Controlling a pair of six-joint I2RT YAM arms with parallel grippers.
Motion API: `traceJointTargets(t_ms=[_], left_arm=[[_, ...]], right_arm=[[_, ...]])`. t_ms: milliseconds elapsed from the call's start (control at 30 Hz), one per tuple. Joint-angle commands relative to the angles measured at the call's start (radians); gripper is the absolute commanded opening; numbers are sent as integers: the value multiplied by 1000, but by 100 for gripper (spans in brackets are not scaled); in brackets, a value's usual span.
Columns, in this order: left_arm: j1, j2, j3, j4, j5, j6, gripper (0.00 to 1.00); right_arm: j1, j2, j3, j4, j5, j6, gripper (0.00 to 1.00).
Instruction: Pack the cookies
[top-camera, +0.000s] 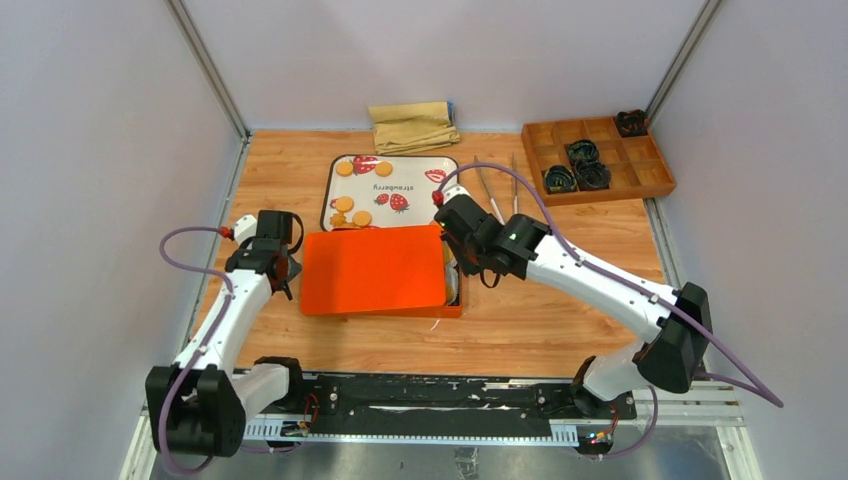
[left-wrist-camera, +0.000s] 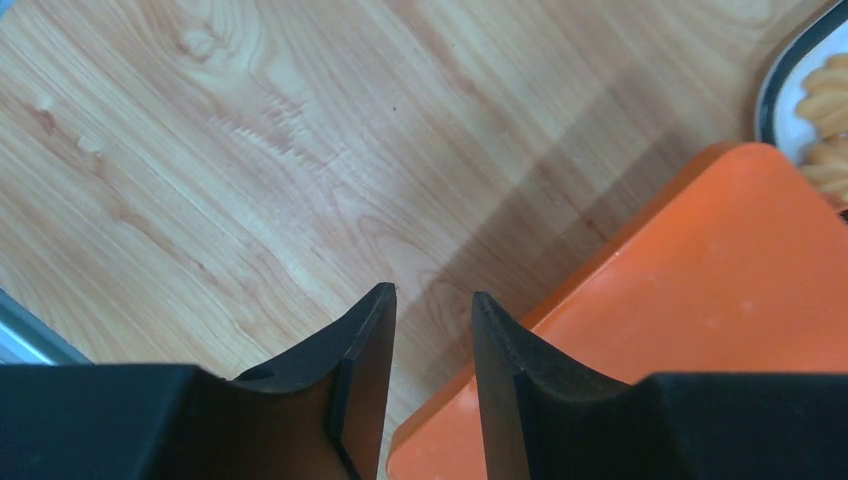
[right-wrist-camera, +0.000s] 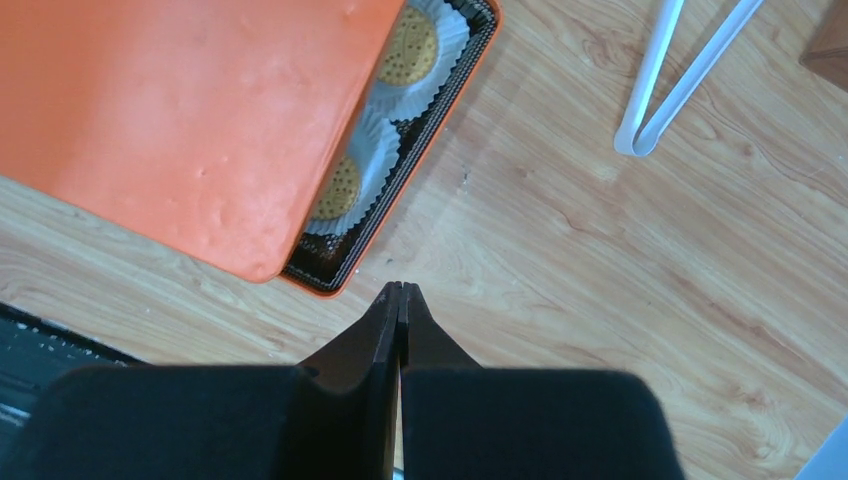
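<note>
Right gripper (right-wrist-camera: 401, 288), fingers pressed together, hovers over open tabletop (right-wrist-camera: 620, 300) beside the box (right-wrist-camera: 440, 112), where cookies (right-wrist-camera: 412, 45) peek past the lid (right-wrist-camera: 180, 110) edge; left gripper (left-wrist-camera: 433, 295), slightly spread, hangs at the lid's left edge.

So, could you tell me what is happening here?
The orange lid lies skewed on the cookie box, two packed cookies showing at its right end. The left gripper, open, is at the lid's left edge; the right gripper, shut, is beside the box. Neither holds anything. Loose cookies are on the strawberry tray.
</note>
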Motion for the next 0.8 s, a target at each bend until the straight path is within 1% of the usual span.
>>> traceJointTargets(t_ms=[0,67,167,300,400,600,767], left_arm=[[11,76,1,0,16,-25,40],[11,113,-8,29,21,-19,40],[11,166,-38,88,61,-12,36],[10,223,-70,163,121,-11,33],[10,246,-79,203,146,-2,33],[10,281,-83,276,210,10,32],[11,289,-81,301,244,12,32]], right_arm=[[-67,-2,-35,30,12,25,0],[-114,9,-58,32,4,60,0],[-195,40,-110,49,-10,101,0],[-278,92,-201,137,-107,114,0],[-288,121,-251,218,-156,105,0],[-294,220,-263,285,-263,109,0],[-296,239,-281,362,-371,115,0]])
